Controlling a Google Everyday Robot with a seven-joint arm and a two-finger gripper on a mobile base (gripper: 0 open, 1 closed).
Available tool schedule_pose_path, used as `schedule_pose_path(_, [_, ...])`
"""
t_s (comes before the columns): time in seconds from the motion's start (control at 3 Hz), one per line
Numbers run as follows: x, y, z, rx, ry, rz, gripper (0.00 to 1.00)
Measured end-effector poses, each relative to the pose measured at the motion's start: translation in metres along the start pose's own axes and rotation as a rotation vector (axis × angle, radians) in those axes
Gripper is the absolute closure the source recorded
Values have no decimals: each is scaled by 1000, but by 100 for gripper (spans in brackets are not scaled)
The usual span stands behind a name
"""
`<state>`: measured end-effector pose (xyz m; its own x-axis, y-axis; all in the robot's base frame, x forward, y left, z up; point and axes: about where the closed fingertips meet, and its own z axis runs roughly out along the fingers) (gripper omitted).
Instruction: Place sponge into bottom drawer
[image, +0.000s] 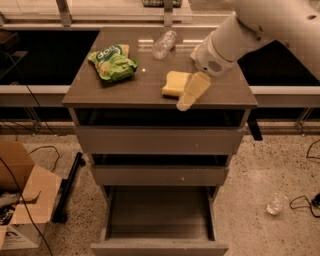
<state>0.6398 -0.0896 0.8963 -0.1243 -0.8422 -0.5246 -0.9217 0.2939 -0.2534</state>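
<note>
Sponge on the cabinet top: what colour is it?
The sponge is pale yellow, camera view; the gripper is close beside it.
</note>
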Motion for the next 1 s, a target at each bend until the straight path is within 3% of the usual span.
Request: schedule_pose_path(1.0, [13,-68,73,-43,-2,51,0])
